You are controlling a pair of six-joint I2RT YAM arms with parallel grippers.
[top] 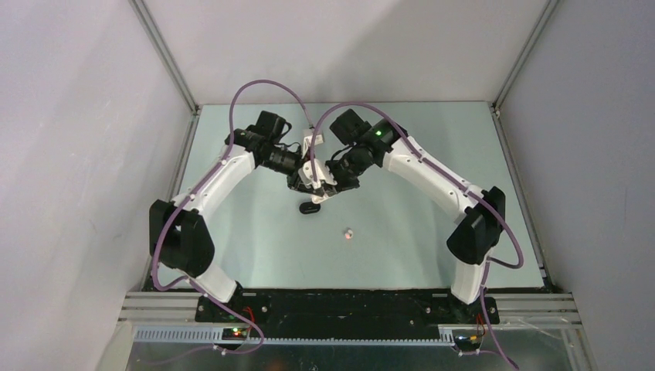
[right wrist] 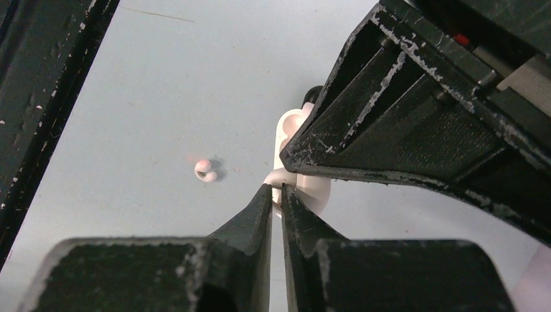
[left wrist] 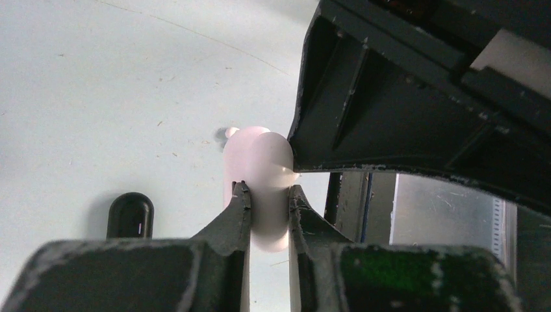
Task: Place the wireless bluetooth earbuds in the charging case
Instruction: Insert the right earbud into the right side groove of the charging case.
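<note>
My left gripper [left wrist: 268,195] is shut on the white oval charging case [left wrist: 260,162] and holds it above the table at mid-table [top: 315,179]. My right gripper [right wrist: 276,188] meets it from the right [top: 330,185]. Its jaws are shut to a thin slit on a small white rounded piece, seemingly a white earbud [right wrist: 275,179], pressed against the case [right wrist: 291,133]. Another white earbud [top: 348,233] lies loose on the table; it also shows in the right wrist view [right wrist: 206,170]. The black earbuds are out of view.
A black oval case [top: 310,208] lies on the table just in front of the grippers and shows in the left wrist view [left wrist: 130,214]. Grey walls enclose the table on three sides.
</note>
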